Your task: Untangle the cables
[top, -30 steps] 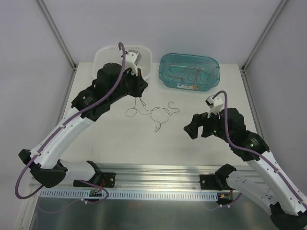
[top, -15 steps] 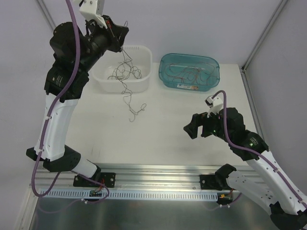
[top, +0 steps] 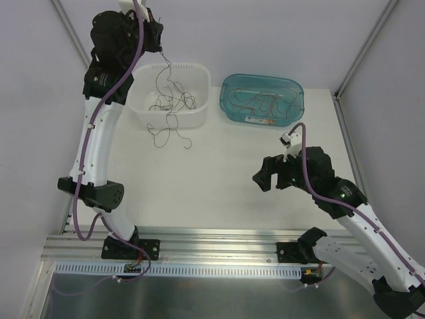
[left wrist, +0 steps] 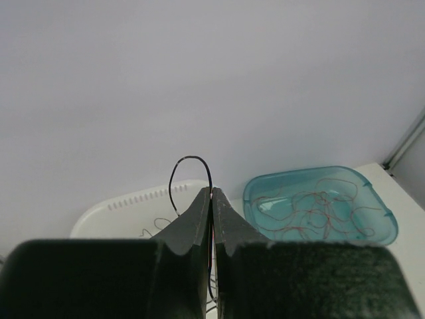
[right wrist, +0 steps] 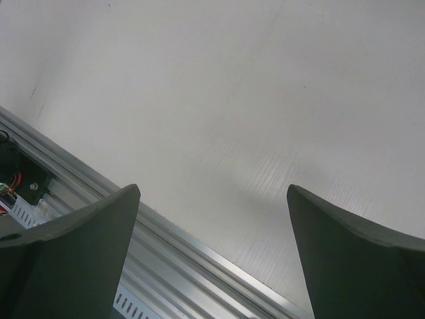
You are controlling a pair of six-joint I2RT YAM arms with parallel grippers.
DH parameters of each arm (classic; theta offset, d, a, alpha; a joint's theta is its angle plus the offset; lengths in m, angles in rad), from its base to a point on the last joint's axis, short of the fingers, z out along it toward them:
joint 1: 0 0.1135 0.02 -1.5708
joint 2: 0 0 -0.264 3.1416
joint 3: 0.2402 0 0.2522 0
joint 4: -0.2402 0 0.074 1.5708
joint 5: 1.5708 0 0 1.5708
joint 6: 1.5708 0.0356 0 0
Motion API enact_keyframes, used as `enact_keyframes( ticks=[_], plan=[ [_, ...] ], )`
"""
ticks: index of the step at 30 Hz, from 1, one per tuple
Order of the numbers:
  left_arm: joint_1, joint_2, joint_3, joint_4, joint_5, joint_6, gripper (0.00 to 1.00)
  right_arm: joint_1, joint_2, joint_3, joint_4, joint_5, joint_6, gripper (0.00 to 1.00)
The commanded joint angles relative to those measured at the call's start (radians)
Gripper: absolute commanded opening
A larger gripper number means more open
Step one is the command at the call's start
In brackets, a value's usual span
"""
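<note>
Left pincer (left wrist: 212, 194) is clamped tight on a black cable (left wrist: 190, 157). The cable is hair-thin and curly: it loops above the tips and dangles below them, past the white slotted basket (top: 202, 90) toward the tabletop (top: 199, 186). More cables (top: 174, 101) lie tangled in the basket. Red-brown cables (top: 262, 101) fill the translucent teal tub (top: 229, 109) to its right. Right pincer (right wrist: 212, 199) gapes wide over the tabletop, well apart from them.

This looks like a robot lab. A left arm (top: 96, 149) and a right arm (top: 372, 232) are bolted to a metal rail (top: 219, 238) at the edge of a plain white counter (top: 219, 189). Bare white walls (top: 279, 33) and metal poles (top: 77, 40) box it in. A white tub (top: 199, 100) and a blue tub (top: 262, 76) sit at the back.
</note>
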Motion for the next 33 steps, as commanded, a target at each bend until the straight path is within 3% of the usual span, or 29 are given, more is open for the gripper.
enact_keyframes(
  ticks=[1,13,15,18,20,21,24,29,33],
  plan=[
    [0.050,0.050,0.010,0.133,-0.007,0.038,0.00,0.005,0.012,0.012,0.014,0.006,0.001,0.98],
    [0.141,0.262,-0.084,0.248,-0.036,-0.017,0.03,0.005,0.053,0.010,0.006,0.012,-0.005,0.98],
    [0.147,0.277,-0.107,0.249,-0.036,-0.031,0.13,0.007,0.059,0.010,0.008,0.011,-0.005,0.98],
    [0.148,0.287,-0.145,0.248,-0.036,-0.029,0.54,0.007,0.069,0.009,0.011,0.009,-0.007,0.98],
    [0.150,0.273,-0.167,0.247,-0.038,-0.043,0.67,0.005,0.070,0.009,0.014,0.003,-0.008,0.98],
    [0.153,0.264,-0.189,0.247,-0.036,-0.048,0.79,0.007,0.069,0.010,0.014,0.001,-0.005,0.98],
    [0.153,0.205,-0.258,0.247,-0.036,-0.062,0.97,0.005,0.063,0.009,0.015,-0.006,-0.004,0.98],
    [0.153,0.008,-0.456,0.247,-0.012,-0.104,0.99,0.005,0.033,0.000,0.017,-0.006,0.003,0.98],
    [0.151,-0.199,-0.735,0.248,0.025,-0.167,0.99,0.007,0.015,-0.008,0.020,-0.011,0.006,0.98]
  ],
)
